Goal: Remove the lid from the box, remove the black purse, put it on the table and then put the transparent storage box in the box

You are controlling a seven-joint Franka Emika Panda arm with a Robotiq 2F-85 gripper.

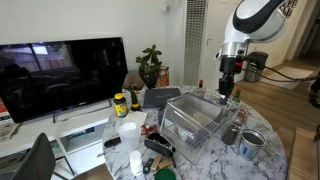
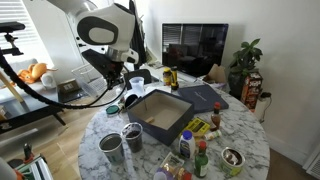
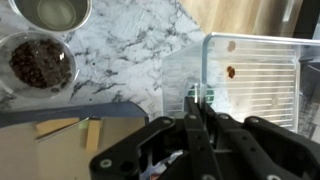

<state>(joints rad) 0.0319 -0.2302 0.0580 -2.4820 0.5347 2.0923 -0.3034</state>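
Claw (image 3: 196, 98) fingers pinched together on the clear box's (image 3: 255, 85) near wall; that box stretches away from the claw, just beside the open navy box (image 3: 70, 112).

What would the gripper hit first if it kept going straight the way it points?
Probably the marble tabletop: the gripper points down with its jaws seemingly closed on the transparent storage box's wall. Beneath lies the marble table, though depth is unclear.
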